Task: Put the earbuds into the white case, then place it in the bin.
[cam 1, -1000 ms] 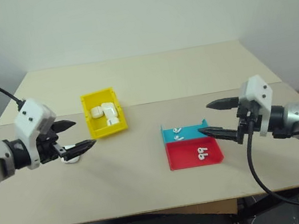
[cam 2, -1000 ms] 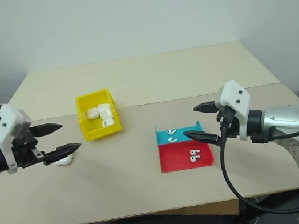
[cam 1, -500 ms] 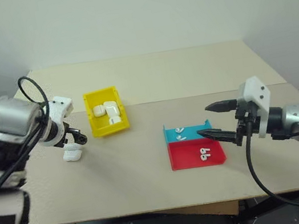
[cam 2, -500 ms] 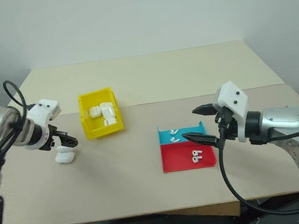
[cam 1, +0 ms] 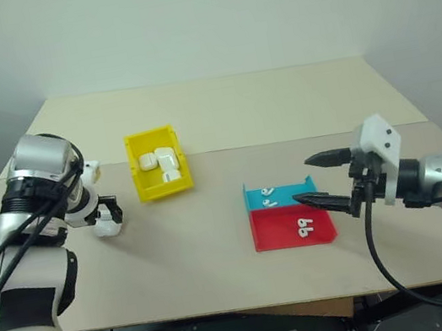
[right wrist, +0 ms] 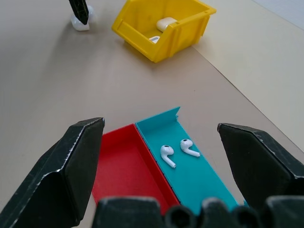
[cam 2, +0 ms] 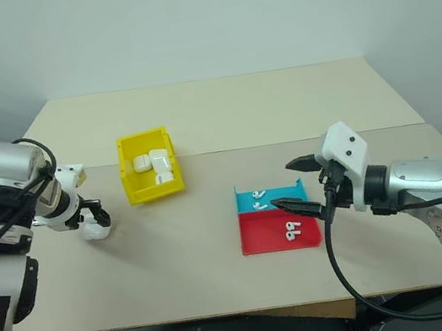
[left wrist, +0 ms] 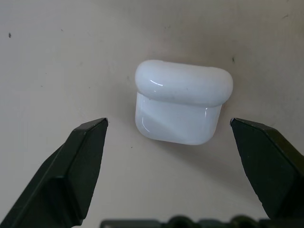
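While three cases already lie in the bin (cam 1: 156, 164), the present round looks barely begun: nothing is gripped, and earbuds (right wrist: 179, 150) still sit in the tray (cam 1: 292, 226).

Fingers spread wide, the left gripper (left wrist: 171, 142) points down over the case (left wrist: 180, 108), which sits on the table (cam 1: 213, 218) between its fingertips, untouched, lid shut, just left of the bin. The right gripper (cam 1: 319, 178) hangs equally wide and empty over the tray, well right of the bin. Left to do, by my reading: grasp and open the case, load the earbuds, bin it.
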Tool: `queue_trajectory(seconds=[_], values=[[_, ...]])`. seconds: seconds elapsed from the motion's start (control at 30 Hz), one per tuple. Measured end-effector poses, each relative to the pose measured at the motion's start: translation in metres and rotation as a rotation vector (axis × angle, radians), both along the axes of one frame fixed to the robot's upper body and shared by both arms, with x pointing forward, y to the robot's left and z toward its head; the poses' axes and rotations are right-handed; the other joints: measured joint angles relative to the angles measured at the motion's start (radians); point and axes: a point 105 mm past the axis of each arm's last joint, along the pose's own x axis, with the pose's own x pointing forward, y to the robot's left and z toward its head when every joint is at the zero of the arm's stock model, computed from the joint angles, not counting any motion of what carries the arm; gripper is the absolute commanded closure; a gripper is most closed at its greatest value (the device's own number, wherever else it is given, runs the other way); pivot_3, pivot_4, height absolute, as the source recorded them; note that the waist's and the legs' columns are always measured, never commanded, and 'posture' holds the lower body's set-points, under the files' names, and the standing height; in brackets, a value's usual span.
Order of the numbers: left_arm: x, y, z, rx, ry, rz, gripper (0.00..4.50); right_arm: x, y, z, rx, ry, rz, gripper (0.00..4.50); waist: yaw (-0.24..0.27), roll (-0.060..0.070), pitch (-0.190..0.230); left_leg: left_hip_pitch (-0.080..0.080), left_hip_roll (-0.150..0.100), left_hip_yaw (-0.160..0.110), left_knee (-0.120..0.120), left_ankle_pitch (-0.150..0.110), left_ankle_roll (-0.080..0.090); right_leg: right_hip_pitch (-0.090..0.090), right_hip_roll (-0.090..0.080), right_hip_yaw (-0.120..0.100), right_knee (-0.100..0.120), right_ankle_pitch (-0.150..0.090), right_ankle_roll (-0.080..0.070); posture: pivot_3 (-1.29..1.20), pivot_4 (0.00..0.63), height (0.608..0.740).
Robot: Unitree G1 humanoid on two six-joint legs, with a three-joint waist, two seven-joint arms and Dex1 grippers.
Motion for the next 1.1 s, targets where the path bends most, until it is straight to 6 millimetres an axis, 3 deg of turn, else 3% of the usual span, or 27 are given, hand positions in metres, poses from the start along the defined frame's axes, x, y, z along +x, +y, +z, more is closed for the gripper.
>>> queue_trajectory(seconds=[0.27, 0.37, 0.5, 0.7, 0.8, 0.97, 1.1], values=[[0.007, 0.0, -0.016, 0.007, 0.008, -0.056, 0.0, -0.003, 0.0, 0.001, -0.007, -0.012, -0.006, 0.05, 0.002, 0.001, -0.001, 0.0, -0.001, 0.0, 0.0, 0.0, 0.0, 0.001, -0.001, 0.0, 0.0, 0.0, 0.0, 0.0, 0.15, 0.74], [0.012, -0.003, -0.019, 0.003, -0.011, -0.089, 0.56, -0.003, 0.0, 0.001, -0.003, -0.012, -0.011, 0.01, 0.005, 0.002, -0.001, 0.004, -0.002, -0.001, 0.0, 0.0, 0.0, 0.004, -0.002, -0.001, 0.001, 0.0, 0.0, 0.0, 0.15, 0.74], [0.015, -0.004, -0.022, 0.006, -0.022, -0.116, 1.73, -0.005, 0.001, 0.004, -0.015, -0.028, -0.005, 0.01, 0.003, 0.002, -0.001, 0.01, -0.002, -0.001, 0.0, 0.0, 0.0, 0.011, -0.002, -0.001, 0.0, 0.0, 0.001, 0.0, 0.15, 0.74], [0.009, 0.006, -0.021, -0.003, -0.054, -0.161, 1.74, -0.007, -0.002, 0.007, -0.025, -0.043, -0.023, 0.01, -0.013, 0.002, -0.001, 0.01, -0.001, -0.002, 0.0, 0.0, 0.0, 0.012, -0.002, -0.001, 0.0, 0.0, 0.001, 0.0, 0.15, 0.74], [-0.002, 0.008, -0.004, -0.054, -0.177, -0.276, 1.74, -0.006, -0.004, 0.007, -0.024, -0.043, -0.035, 0.01, -0.029, 0.001, 0.0, 0.007, -0.001, -0.001, -0.001, 0.0, 0.0, 0.009, -0.002, -0.001, 0.0, 0.0, 0.001, 0.0, 0.15, 0.74], [-0.026, -0.027, 0.056, -0.193, -0.641, -0.624, 1.74, -0.005, -0.005, 0.006, -0.015, -0.038, -0.047, 0.01, -0.02, 0.001, -0.001, 0.004, -0.001, -0.001, 0.0, 0.0, 0.0, 0.006, -0.004, -0.002, 0.0, 0.0, 0.0, 0.0, 0.15, 0.74], [-0.042, -0.054, 0.076, -0.353, -0.974, -0.722, 1.74, -0.003, -0.003, 0.006, 0.006, -0.034, -0.044, 0.01, -0.004, 0.001, -0.001, 0.013, -0.001, -0.001, 0.002, 0.0, 0.0, 0.017, -0.004, -0.003, -0.001, 0.0, 0.0, 0.0, 0.15, 0.74]])
